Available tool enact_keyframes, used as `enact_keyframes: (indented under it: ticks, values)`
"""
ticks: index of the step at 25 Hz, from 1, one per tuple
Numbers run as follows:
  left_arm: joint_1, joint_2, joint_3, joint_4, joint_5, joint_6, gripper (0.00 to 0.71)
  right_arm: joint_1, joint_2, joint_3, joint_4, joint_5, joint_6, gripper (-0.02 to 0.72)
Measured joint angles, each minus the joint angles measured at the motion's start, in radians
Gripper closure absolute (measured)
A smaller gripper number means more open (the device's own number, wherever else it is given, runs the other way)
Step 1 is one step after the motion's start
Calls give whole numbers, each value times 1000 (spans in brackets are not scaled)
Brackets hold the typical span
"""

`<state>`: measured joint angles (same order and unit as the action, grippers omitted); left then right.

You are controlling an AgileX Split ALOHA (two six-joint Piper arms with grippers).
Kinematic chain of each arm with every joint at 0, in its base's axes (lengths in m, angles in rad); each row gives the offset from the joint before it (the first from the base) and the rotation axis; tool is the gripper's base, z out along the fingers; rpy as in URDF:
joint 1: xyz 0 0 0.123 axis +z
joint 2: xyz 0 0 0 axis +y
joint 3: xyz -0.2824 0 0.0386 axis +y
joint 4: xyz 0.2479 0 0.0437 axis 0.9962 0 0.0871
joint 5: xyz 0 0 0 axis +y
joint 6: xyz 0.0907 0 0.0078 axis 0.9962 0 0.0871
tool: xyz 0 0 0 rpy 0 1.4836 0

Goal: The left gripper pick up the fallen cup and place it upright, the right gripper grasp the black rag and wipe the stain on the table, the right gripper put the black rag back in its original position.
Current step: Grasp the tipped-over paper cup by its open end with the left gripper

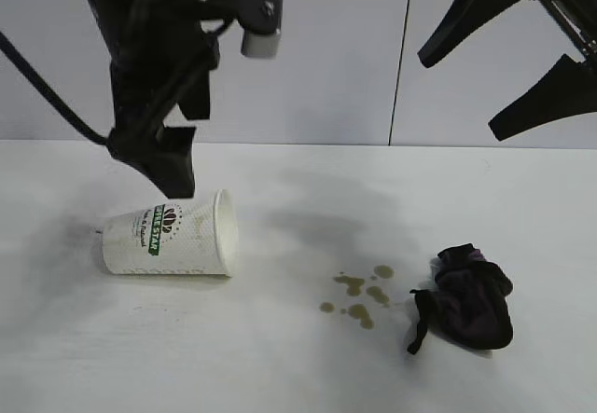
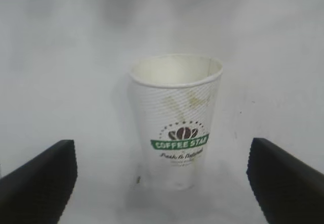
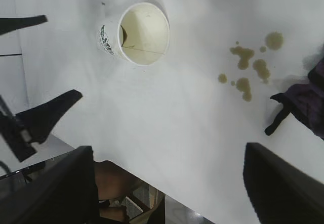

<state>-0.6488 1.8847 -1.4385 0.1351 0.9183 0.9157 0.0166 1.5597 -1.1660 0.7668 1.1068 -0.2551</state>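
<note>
Cup [image 1: 173, 241] on its side at the counter [image 1: 280, 366] left, left hand [image 1: 168, 166] spread wide just above it, nothing held: pick-up step, next calling for descent and closing across the cup body. Stain [image 1: 359, 292] centre, black rag [image 1: 471, 296] just right of it, untouched; right hand [image 1: 508, 82] raised at right, spread, empty.

One cup [image 1: 173, 240] is lying on its side on the left of the one white table [image 1: 280, 366]. One black rag [image 1: 469, 296] is sitting on the right. Between them one stain [image 1: 359, 290] is showing as a cluster of about eight olive-brown drops, some merging so the exact count is uncertain. Two grippers are hanging over the table: the left gripper [image 1: 177, 147] above the cup and the right gripper [image 1: 499, 91] high at the far right, each showing two black fingers.
</note>
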Motion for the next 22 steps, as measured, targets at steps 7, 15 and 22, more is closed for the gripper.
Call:
enact_keyframes:
  ticks: [7, 15, 22]
  values:
    - [0, 126, 0, 103, -42, -144, 56, 0, 0, 0, 0, 0, 0, 147]
    - [0, 180, 0, 120, -124, -144, 56, 0, 0, 0, 0, 0, 0, 147]
    - [0, 208, 0, 122, -149, -144, 56, 0, 0, 0, 0, -6, 0, 147]
